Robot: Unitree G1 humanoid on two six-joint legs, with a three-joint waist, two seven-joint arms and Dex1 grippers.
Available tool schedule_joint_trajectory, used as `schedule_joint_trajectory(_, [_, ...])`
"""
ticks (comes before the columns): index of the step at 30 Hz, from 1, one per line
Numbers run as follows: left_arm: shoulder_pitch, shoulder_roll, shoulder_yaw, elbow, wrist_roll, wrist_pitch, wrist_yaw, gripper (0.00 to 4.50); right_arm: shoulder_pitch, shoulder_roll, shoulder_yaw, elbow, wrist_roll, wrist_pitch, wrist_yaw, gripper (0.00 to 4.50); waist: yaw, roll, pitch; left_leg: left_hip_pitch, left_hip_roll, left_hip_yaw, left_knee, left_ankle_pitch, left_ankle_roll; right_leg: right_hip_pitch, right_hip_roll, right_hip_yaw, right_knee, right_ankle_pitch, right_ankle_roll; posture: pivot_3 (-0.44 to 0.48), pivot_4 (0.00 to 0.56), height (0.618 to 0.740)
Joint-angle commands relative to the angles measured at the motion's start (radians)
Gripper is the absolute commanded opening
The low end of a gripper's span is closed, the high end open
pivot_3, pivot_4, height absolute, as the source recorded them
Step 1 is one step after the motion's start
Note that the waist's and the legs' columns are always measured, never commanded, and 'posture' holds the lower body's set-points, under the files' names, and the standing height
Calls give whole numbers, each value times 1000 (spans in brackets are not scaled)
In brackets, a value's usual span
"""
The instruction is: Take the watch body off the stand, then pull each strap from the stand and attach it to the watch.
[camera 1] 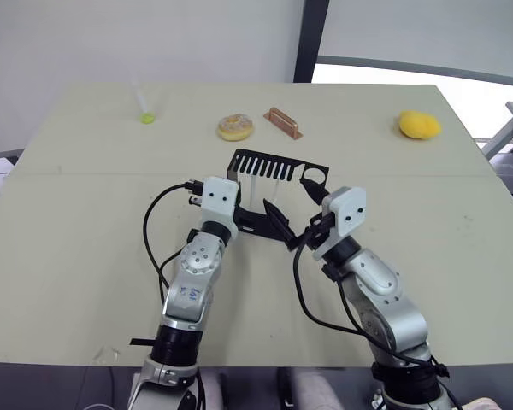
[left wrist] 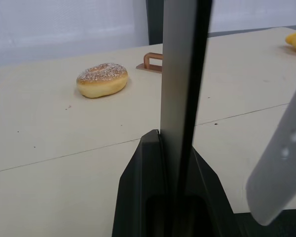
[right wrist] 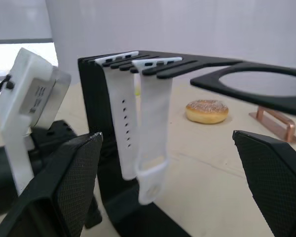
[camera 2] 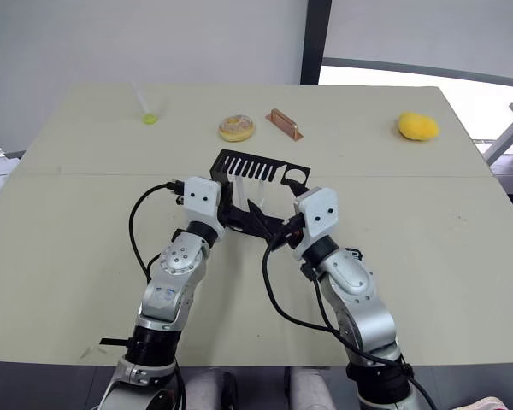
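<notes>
Right wrist view shows my right claw (right wrist: pixel 170 182) spread wide, nothing between its fingers, with the two white straps (right wrist: pixel 140 133) hanging just ahead of it and a little toward my left. They dangle side by side from the comb slots in the top arm of the black stand (camera 1: pixel 278 166), long axes running straight down, lower ends free above the stand's base. So the reach for a strap goes forward and slightly left, and the pull has to slide it out along the slots, not downward, as I judge it. My left claw (camera 1: pixel 239 224) is pinched on the stand's upright plate, steadying it from the near left, so the right arm is the free one and the nearer to the straps. The round hole in the top arm looks vacant, and I cannot find the watch body. Count: two straps, one stand, one doughnut (camera 1: pixel 235 127), one copper handle (camera 1: pixel 283 122), one yellow lump (camera 1: pixel 419 125) and one small green thing (camera 1: pixel 146 118) along the table's (camera 1: pixel 68 256) far side.
</notes>
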Motion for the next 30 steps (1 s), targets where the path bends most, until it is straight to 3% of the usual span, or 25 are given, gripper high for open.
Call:
schedule_joint_trajectory(1, [-12, -15, -9, -26, 11, -10, 10, 27, -27, 20, 8, 16, -16, -4, -19, 4500, 1, 0, 0, 0, 0, 0, 0, 0, 0, 0, 0, 0, 0, 0, 0, 0, 150, 740])
schedule_joint_trajectory(8, [-10, -18, -9, -30, 12, -1, 2, 27, -51, 44, 10, 47, -26, -14, -17, 4500, -1, 0, 0, 0, 0, 0, 0, 0, 0, 0, 0, 0, 0, 0, 0, 0, 150, 740])
schedule_joint_trajectory(11, [-10, -19, -8, -33, 14, 5, 4, 0, -54, 48, 7, 53, -27, -16, -16, 3563, -1, 0, 0, 0, 0, 0, 0, 0, 0, 0, 0, 0, 0, 0, 0, 0, 150, 740])
schedule_joint_trajectory(18, [-10, -20, -8, -34, 14, 10, 3, 0, -51, 55, 30, 46, -4, -24, 21, 33, -1, 0, 0, 0, 0, 0, 0, 0, 0, 0, 0, 0, 0, 0, 0, 0, 150, 740])
schedule_joint_trajectory(30, [-17, -24, -8, -25, 16, 24, 6, 0, -46, -13, 68, 29, -100, -175, 44, 33, -1, 0, 0, 0, 0, 0, 0, 0, 0, 0, 0, 0, 0, 0, 0, 0, 150, 740])
